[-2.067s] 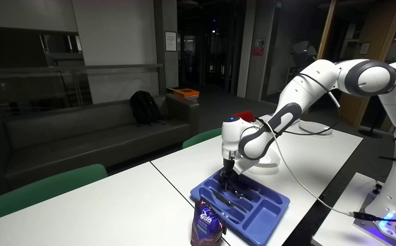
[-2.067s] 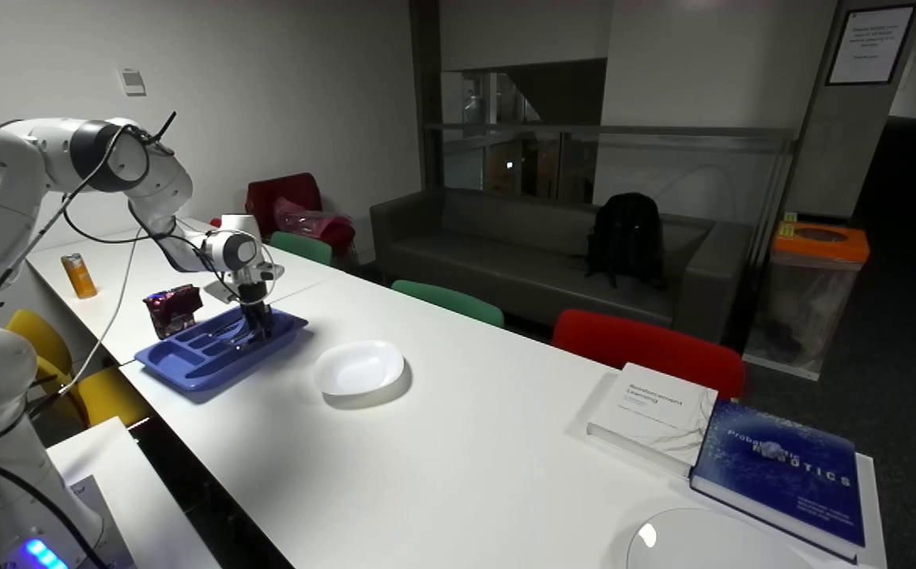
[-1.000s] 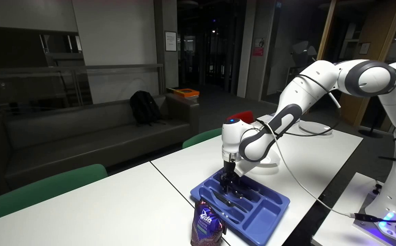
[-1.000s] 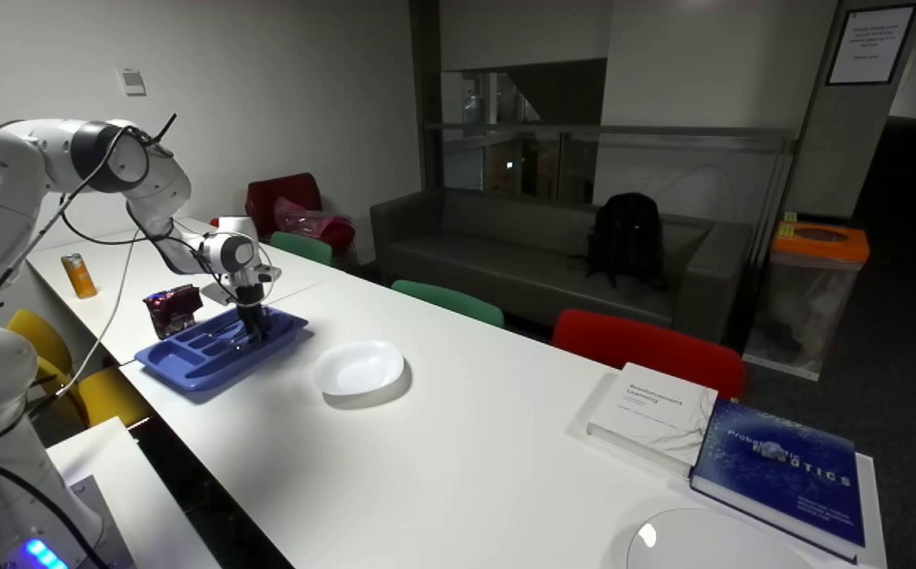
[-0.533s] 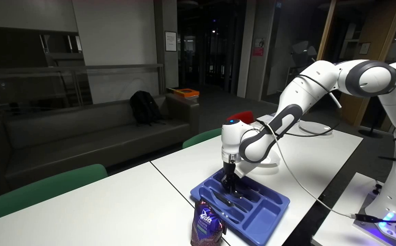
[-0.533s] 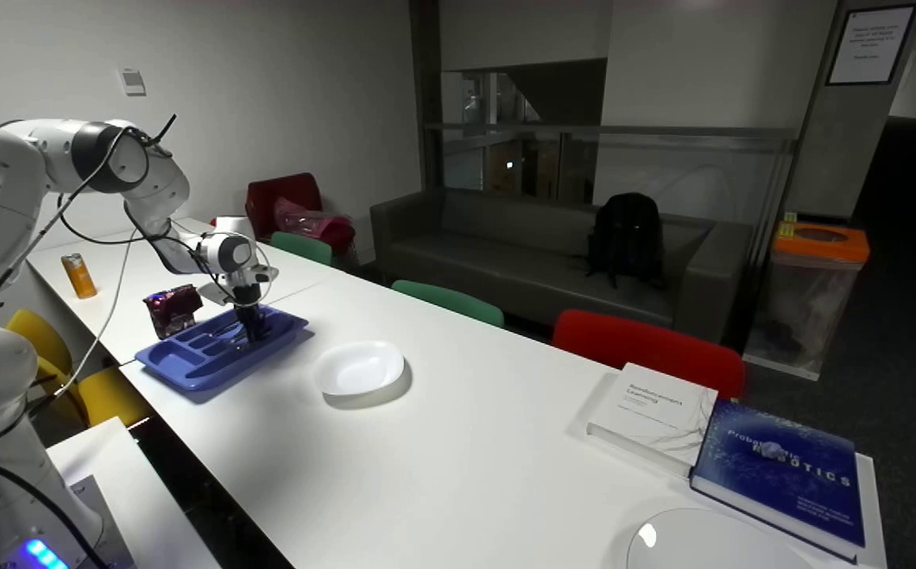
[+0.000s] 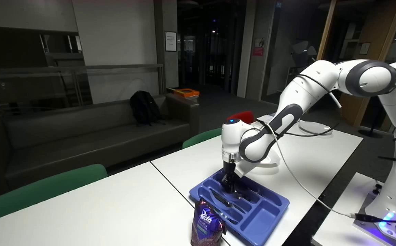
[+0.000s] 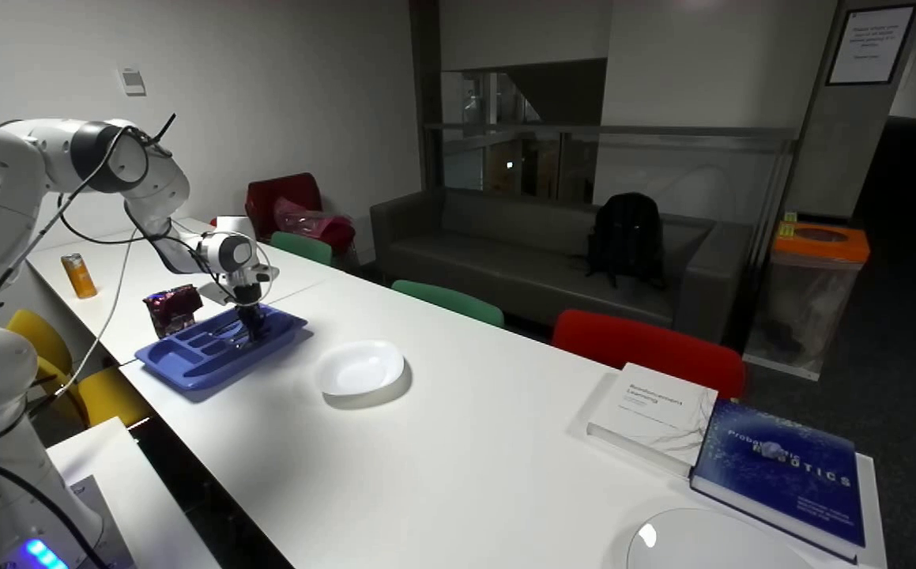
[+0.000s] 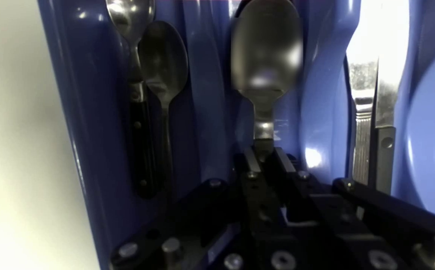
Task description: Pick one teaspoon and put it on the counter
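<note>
Wrist view: my gripper [image 9: 268, 159] is found just below centre, right of the midline, pinching the handle of the teaspoon [image 9: 265, 48] below its neck. The fingertips [image 9: 252, 159] stand close together, one on each side of that handle. The teaspoon's bowl occupies the top centre of the frame, its tip at the upper edge. Its position is in a middle compartment of the blue tray [image 7: 263, 217]; I cannot tell whether it bears on the floor there.

In the compartment to its left, a black-handled spoon [image 9: 141, 142] and a slim metal spoon [image 9: 163, 63] lie side by side. To its right, two long cutlery pieces [image 9: 363, 146] are noted, their upper ends washed out by glare.

The tray rests on the counter [image 7: 98, 208] in both exterior views. A purple packet [image 7: 206, 223] stands just beside it, bottom centre in an exterior view. In an exterior view, a white dish [image 8: 360, 368] sits near the tray, left of centre; an orange can [image 8: 78, 276] stands at far left.
</note>
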Tool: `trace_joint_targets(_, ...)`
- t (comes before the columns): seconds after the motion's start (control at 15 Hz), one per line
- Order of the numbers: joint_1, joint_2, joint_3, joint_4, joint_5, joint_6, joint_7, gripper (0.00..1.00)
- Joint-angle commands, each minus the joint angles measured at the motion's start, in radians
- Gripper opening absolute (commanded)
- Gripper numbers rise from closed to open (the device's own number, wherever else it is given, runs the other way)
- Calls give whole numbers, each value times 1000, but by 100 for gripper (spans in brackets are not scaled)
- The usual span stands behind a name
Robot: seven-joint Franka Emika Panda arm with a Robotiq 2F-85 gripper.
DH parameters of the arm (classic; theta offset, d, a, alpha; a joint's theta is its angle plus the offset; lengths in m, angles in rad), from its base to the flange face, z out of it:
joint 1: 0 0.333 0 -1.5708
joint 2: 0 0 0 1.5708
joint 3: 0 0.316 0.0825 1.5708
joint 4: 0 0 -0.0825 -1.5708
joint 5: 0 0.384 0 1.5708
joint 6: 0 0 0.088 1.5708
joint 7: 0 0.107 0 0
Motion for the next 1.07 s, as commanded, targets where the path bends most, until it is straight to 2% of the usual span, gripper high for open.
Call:
trace_joint_targets(0.0,23,-98,-30,-64,-30,-28,38,3)
trace_joint_targets(0.47,42,-284,-53,-157,-139,-98,192,3)
trace_joint_targets(0.73,11,-402,-26,-234,-187,-146,306,3)
trace_joint_targets(1.0,-45,-474,-8,-314,-146,-80,459,3)
